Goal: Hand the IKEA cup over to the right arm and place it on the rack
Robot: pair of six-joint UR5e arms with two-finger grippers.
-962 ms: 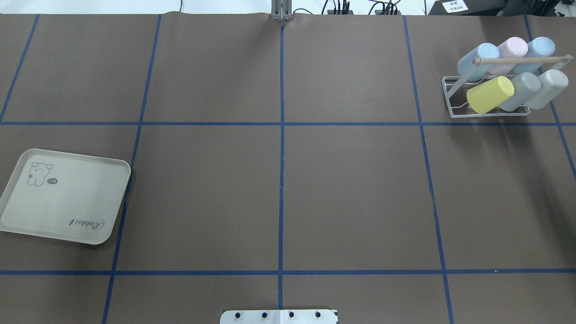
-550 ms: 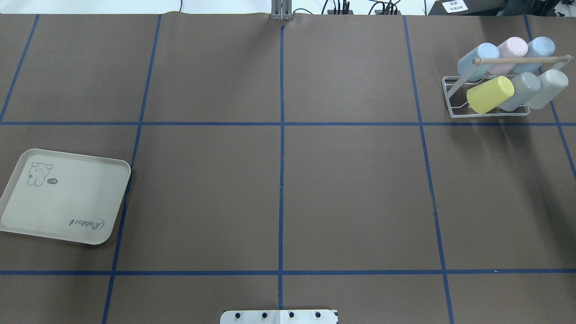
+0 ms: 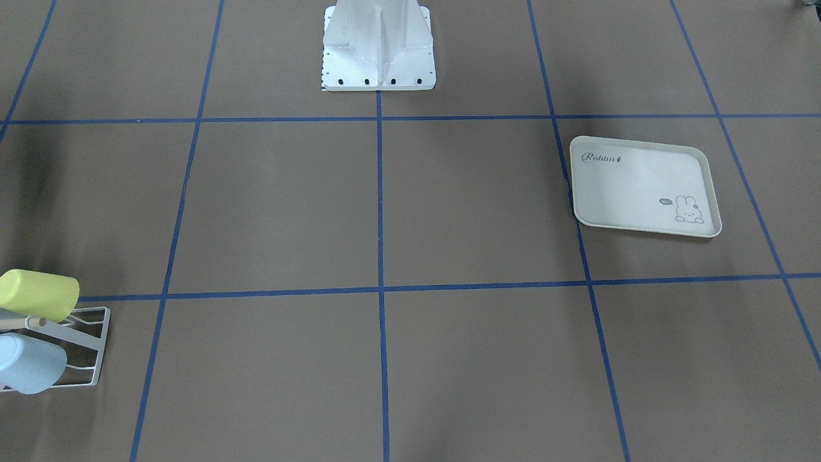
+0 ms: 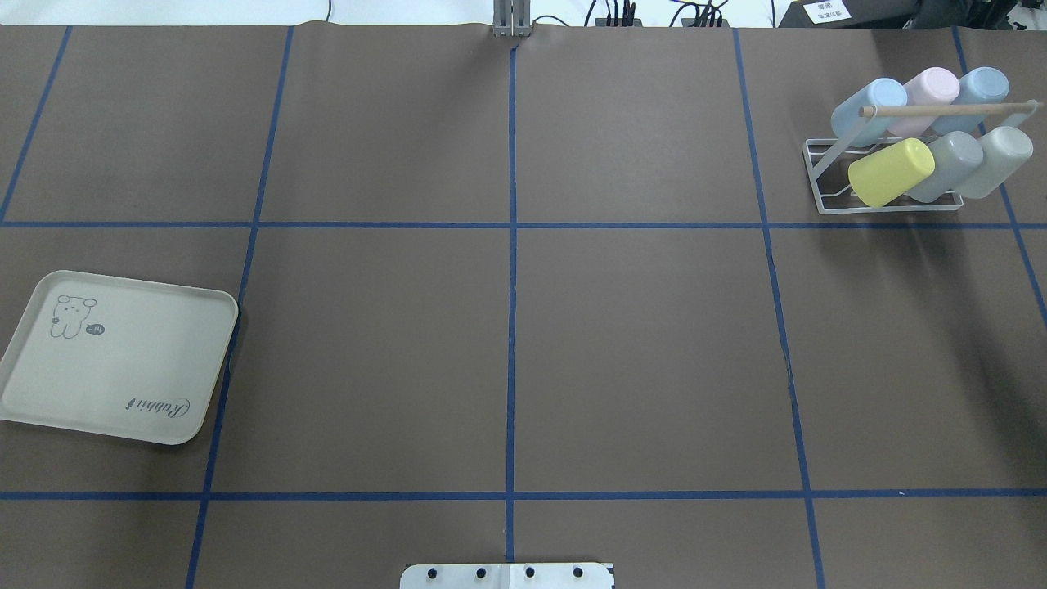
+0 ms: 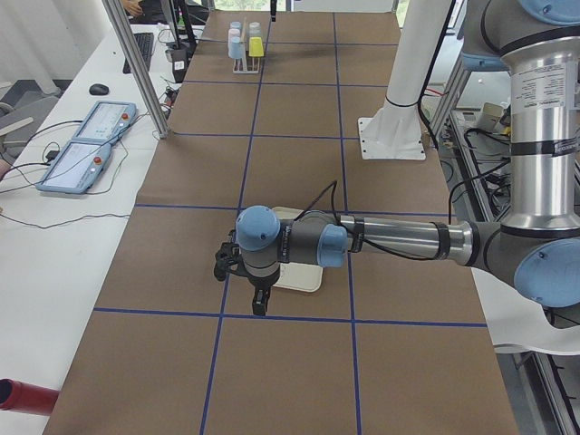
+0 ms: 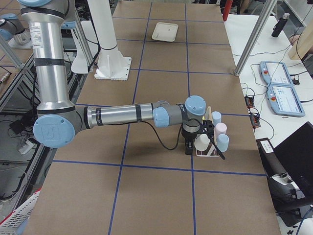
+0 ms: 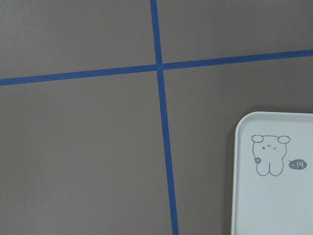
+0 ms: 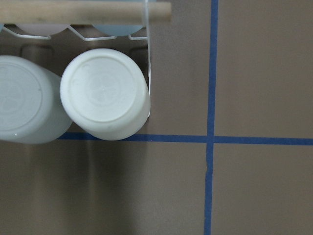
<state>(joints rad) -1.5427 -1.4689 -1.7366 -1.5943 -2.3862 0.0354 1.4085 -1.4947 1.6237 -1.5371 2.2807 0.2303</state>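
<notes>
The white wire rack (image 4: 887,209) stands at the table's far right, with its wooden dowel (image 4: 941,108) across the top. Several cups hang on it, among them a yellow cup (image 4: 890,172), a light blue cup (image 4: 867,110) and a pink cup (image 4: 928,98). Every cup I see is on the rack. The right wrist view looks down on two pale cup bottoms (image 8: 105,93) and the dowel (image 8: 88,11). My right gripper (image 6: 190,147) hangs beside the rack (image 6: 208,152). My left gripper (image 5: 258,304) hangs at the tray's edge. I cannot tell whether either gripper is open or shut.
A cream rabbit-print tray (image 4: 114,360) lies at the table's left; it also shows in the left wrist view (image 7: 279,171) and the front view (image 3: 641,186). The robot's white base (image 3: 378,45) stands at the middle of the table's near edge. Blue tape lines grid the brown table.
</notes>
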